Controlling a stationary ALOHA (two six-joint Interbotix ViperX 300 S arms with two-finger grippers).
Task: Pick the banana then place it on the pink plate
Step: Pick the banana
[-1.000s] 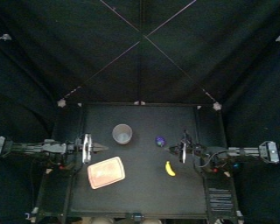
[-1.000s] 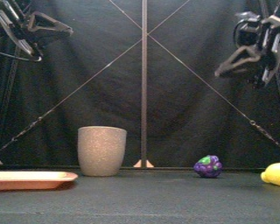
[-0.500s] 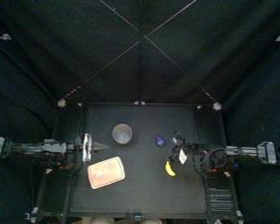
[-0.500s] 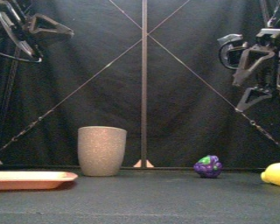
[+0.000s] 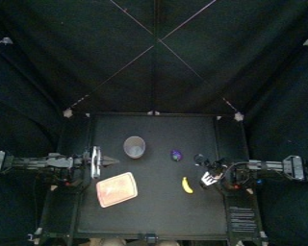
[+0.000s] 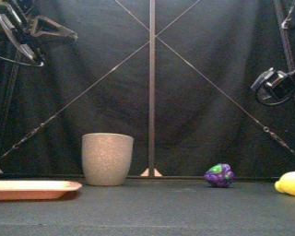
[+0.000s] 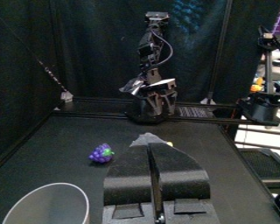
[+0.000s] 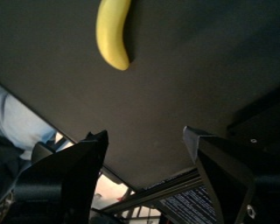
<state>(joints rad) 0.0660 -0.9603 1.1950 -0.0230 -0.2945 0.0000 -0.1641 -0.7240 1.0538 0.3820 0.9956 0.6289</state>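
Worktop (image 5: 157, 216) is black and carries four things. Above its left side the left hand (image 5: 92, 163) hangs high, and its two jaws are pressed together. Above the right side the right hand (image 5: 211, 176) is in the air with its jaws spread apart and holding nothing. It is just to the right of the banana (image 5: 188, 184) and does not touch it. The pink plate (image 5: 115, 189) lies flat at the near left. The grey cup (image 5: 136, 146) stands upright farther back, a little left of the middle. The banana, yellow, lies on the worktop at the near right, well apart from the pink plate. A small purple toy (image 5: 177, 154) sits behind the banana, between it and the grey cup, and touches neither.
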